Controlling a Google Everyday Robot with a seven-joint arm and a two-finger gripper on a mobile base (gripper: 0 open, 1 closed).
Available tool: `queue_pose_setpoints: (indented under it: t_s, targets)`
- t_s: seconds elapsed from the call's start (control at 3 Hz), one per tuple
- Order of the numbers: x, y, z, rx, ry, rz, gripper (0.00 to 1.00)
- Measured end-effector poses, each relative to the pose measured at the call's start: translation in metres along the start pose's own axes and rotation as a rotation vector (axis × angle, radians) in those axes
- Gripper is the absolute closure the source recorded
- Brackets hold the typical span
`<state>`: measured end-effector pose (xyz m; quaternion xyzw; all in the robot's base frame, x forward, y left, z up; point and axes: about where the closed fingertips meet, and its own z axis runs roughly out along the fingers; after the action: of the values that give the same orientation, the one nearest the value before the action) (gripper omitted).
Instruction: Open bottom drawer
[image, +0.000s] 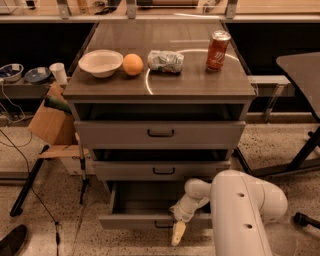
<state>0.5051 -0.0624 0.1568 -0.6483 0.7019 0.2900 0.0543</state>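
Observation:
The bottom drawer (131, 220) is the lowest of three grey drawers in the cabinet. It stands pulled out, with its plain grey interior showing and its low front facing me. Its small dark handle (163, 225) sits at the centre of the front. My gripper (178, 232) hangs at the drawer front, right beside the handle, with a pale fingertip (177, 234) pointing down below the front's lower edge. The white arm (240, 210) fills the lower right and hides the drawer's right end.
The middle drawer (162, 170) and top drawer (160, 133) sit slightly out. On the cabinet top stand a white bowl (100, 62), an orange (132, 64), a crumpled bag (165, 61) and a red can (218, 50). A cardboard box (52, 122) stands left; a table leg (305, 152) right.

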Motion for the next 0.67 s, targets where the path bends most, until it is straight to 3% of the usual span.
queue_pose_setpoints:
  t_s: [0.67]
  targets:
    - [0.007, 0.035, -0.011, -0.073, 0.078, -0.009, 0.00]
